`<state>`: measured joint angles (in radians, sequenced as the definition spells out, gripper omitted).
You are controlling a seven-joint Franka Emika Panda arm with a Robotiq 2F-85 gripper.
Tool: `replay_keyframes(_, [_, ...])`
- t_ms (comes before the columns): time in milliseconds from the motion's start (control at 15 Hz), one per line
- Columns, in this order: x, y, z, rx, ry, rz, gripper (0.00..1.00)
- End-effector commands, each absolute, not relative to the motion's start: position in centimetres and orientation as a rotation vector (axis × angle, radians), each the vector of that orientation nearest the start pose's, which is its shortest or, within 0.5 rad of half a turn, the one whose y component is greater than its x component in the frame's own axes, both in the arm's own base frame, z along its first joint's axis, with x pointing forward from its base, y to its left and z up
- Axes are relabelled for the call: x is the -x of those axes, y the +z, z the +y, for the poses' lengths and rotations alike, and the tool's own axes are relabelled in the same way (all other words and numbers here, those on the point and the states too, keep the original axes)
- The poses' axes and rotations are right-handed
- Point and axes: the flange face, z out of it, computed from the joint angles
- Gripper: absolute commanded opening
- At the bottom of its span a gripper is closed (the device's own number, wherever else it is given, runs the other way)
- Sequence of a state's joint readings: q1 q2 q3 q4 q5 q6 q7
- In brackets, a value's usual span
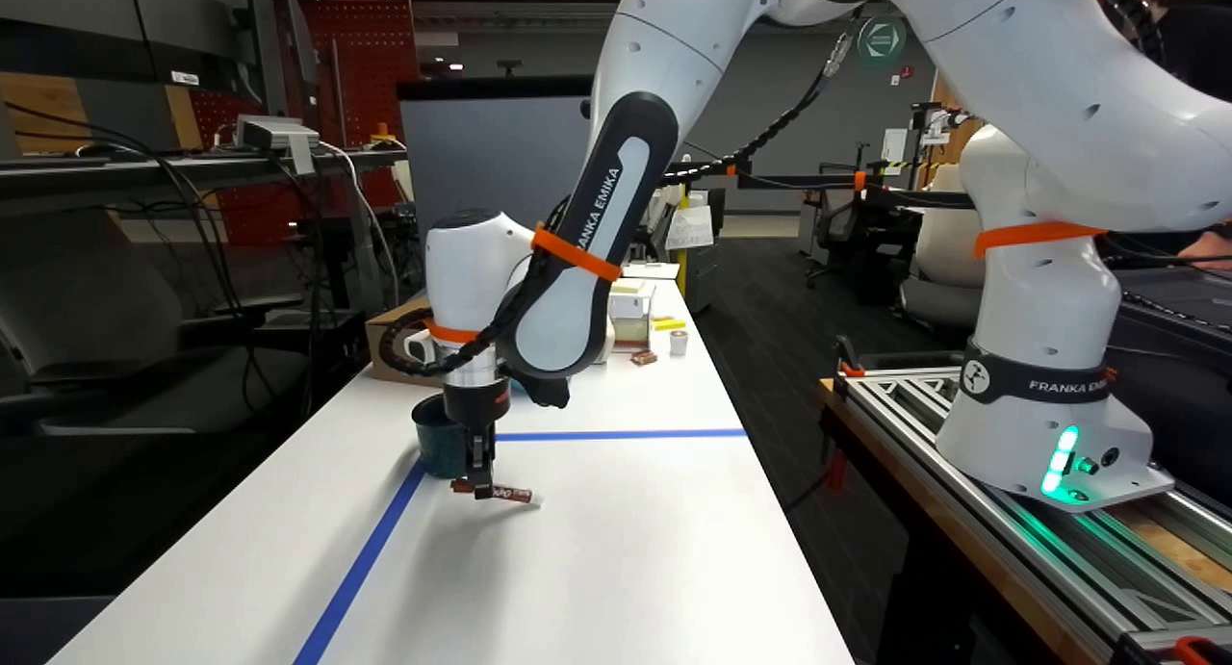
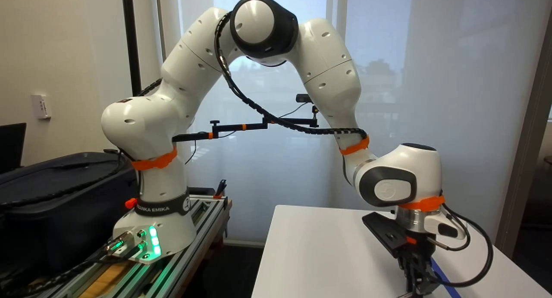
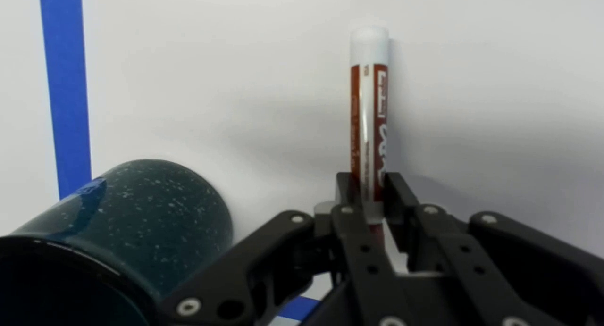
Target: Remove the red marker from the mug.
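Observation:
The red marker (image 3: 369, 123), with a white end, lies level between the fingertips of my gripper (image 3: 367, 189). The gripper is shut on it near its cap end. In an exterior view the marker (image 1: 513, 495) is held crosswise at the fingertips (image 1: 481, 487), low over the white table; I cannot tell whether it touches the table. The dark teal speckled mug (image 3: 165, 217) stands upright beside the gripper, and its opening shows at the lower left of the wrist view. It also shows in an exterior view (image 1: 436, 444), partly behind the gripper. The marker is outside the mug.
Blue tape lines (image 1: 371, 559) cross the white table (image 1: 626, 549). A cardboard box (image 1: 383, 352) stands farther back, with a white container (image 1: 630, 319) and small items near it. The table's long edge runs between it and the robot's base (image 1: 1049, 424).

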<state>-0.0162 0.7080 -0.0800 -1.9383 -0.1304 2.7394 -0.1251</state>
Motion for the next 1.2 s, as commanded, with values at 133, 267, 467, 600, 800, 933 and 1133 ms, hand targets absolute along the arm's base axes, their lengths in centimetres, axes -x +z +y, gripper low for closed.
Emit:
replay_keyframes(133, [-62.5, 12.9, -4.9, 3.257, -0.139, -0.279, 0.59])
replay_keyframes(267, [-62.3, 14.0, -4.6, 3.258, -0.159, -0.281, 0.75])
replay_keyframes(467, [-61.8, 16.9, -3.7, 3.251, -0.238, -0.309, 0.97])
replay_keyframes(600, [-61.3, 19.5, -2.8, 3.229, -0.312, -0.334, 1.00])
replay_keyframes(800, [-60.1, 23.8, -1.3, 3.215, -0.419, -0.338, 1.00])
replay_keyframes(933, [-58.9, 26.3, -0.4, 3.223, -0.430, -0.327, 1.00])
replay_keyframes(1133, [-56.9, 29.8, 0.9, 3.263, -0.426, -0.199, 1.00])
